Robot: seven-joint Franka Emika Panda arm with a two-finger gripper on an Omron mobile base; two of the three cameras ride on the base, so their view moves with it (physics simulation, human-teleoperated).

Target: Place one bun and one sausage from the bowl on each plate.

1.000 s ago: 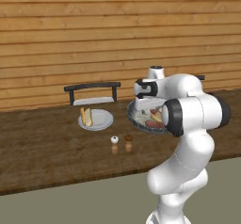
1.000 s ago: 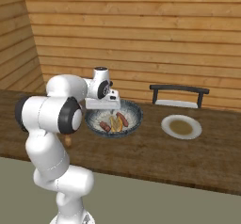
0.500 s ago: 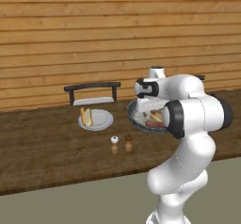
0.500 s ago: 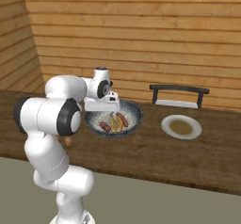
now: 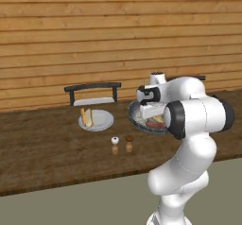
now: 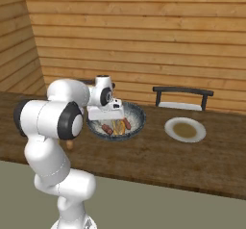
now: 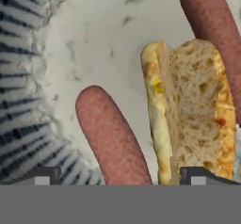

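While arm lowers, pincer [image 7: 117, 173] stays spread wide above sausage [image 7: 113, 138] in bowl [image 7: 28, 77].

Even, soft rendered light, faint shadows, no glare, slightly coarse low-resolution textures.

You see the bowl [image 5: 135, 116] partly hidden behind the arm in the left base view. In the hand view, the second sausage [image 7: 214, 30] runs off the right edge.
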